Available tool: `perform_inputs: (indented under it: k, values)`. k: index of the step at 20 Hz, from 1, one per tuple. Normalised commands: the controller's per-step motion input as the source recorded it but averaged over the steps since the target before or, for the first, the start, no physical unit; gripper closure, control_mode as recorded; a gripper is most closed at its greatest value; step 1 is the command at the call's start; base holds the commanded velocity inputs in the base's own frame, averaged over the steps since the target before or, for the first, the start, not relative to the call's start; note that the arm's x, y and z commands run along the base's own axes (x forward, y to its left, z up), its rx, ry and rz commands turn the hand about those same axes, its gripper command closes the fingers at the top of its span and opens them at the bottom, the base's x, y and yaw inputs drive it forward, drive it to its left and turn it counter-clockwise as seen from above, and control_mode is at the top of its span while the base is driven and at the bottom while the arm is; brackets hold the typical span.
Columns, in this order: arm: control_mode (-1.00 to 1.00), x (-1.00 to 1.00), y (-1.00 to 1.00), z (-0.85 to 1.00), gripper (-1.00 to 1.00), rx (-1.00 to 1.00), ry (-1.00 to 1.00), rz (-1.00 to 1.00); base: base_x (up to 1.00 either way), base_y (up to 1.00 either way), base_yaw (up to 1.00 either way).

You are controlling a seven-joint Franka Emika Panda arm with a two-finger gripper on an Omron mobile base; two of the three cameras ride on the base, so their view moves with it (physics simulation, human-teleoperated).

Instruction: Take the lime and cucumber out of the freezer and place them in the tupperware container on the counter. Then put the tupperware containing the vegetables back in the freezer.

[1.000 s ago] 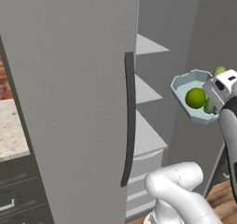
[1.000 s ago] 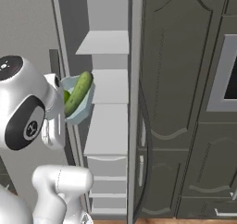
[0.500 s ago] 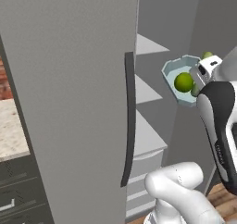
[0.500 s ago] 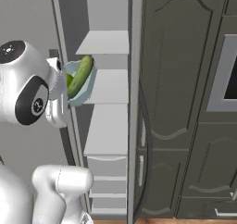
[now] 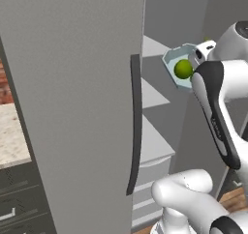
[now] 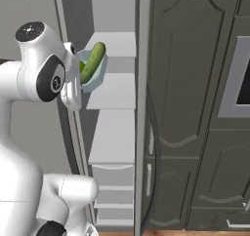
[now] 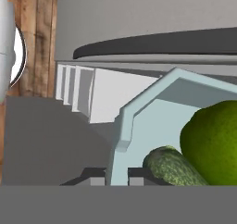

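My gripper (image 7: 116,177) is shut on the wide rim of the pale blue-grey tupperware container (image 7: 124,126). In the container lie the round yellow-green lime (image 7: 214,142) and the darker cucumber (image 7: 169,165). In the left base view the container (image 5: 174,63), with the lime (image 5: 183,68) in it, hangs tilted in front of the open freezer's upper shelves, just right of the freezer door (image 5: 72,83). From the right base view the cucumber (image 6: 93,62) sticks up out of the container (image 6: 96,80) at the level of a pale inner shelf (image 6: 114,91).
The open door's long dark handle (image 5: 136,126) stands close to the left of the container. A strip of beige counter (image 5: 12,136) shows beyond the door. Tall dark cabinets (image 6: 195,108) flank the freezer on the right. Freezer drawers (image 6: 114,181) sit low.
The arm has raised the container with the lime and cucumber and carried it closer to the freezer's upper shelves. The grip has stayed shut.
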Motion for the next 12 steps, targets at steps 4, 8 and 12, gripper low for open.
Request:
perform_inputs:
  k: [4, 8, 12]
  values:
    - [-1.00, 0.63, 0.00, 0.02, 1.00, 0.01, 0.00, 0.00, 0.00, 0.00, 0.00]
    - [-1.00, 0.66, -0.01, 0.00, 1.00, 0.03, 0.00, 0.03, 0.00, 0.00, 0.00]
    - [-1.00, 0.55, -0.03, 0.00, 1.00, 0.06, -0.03, 0.04, 0.00, 0.00, 0.00]
